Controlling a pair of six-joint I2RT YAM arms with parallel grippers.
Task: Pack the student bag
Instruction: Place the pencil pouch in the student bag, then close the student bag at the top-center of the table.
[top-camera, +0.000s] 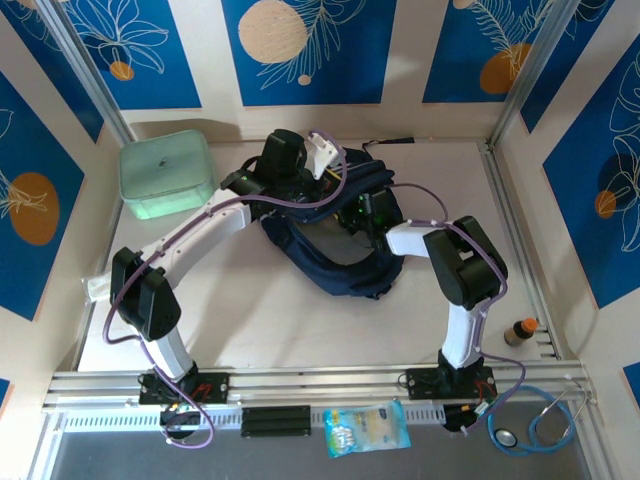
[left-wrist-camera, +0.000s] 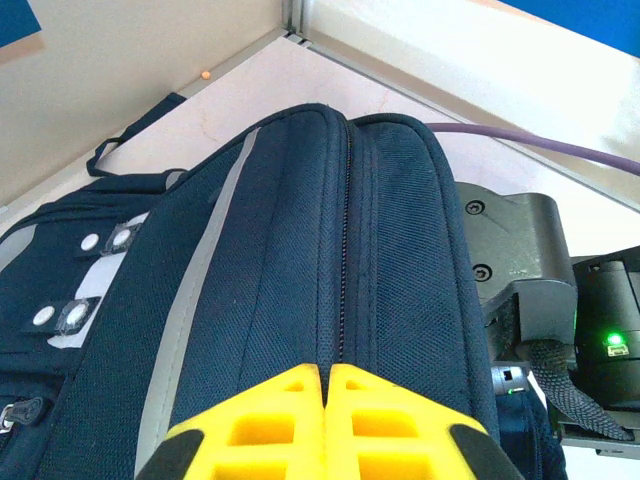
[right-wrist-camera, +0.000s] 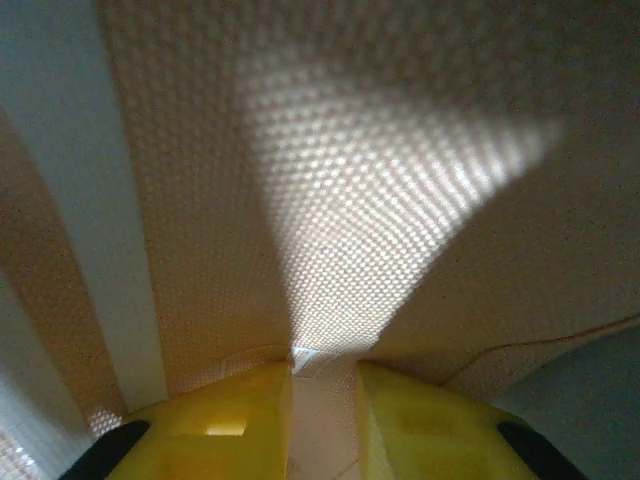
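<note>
Left gripper (left-wrist-camera: 326, 375) closed at student bag (left-wrist-camera: 270, 260) zipper (left-wrist-camera: 346, 250), strap (top-camera: 390, 141) toward back wall (top-camera: 405, 112)

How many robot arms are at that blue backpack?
2. The left arm reaches from the near left to the backpack's far side; the right arm reaches its right side.

The student bag (left-wrist-camera: 300, 250) was matt navy cloth in a coarse, ribbed weave with a smoother pale grey stripe. Its lining (right-wrist-camera: 340, 180) was pale cloth with a fine honeycomb texture and a soft sheen. The left tool (left-wrist-camera: 326, 372) and right tool (right-wrist-camera: 325, 375) had smooth, faintly glossy yellow plastic fingers, the box (top-camera: 166, 178) was cloudy mint plastic, and the surface (top-camera: 280, 320) was matt and pale, edged by brushed metal rails (top-camera: 320, 382).
</note>
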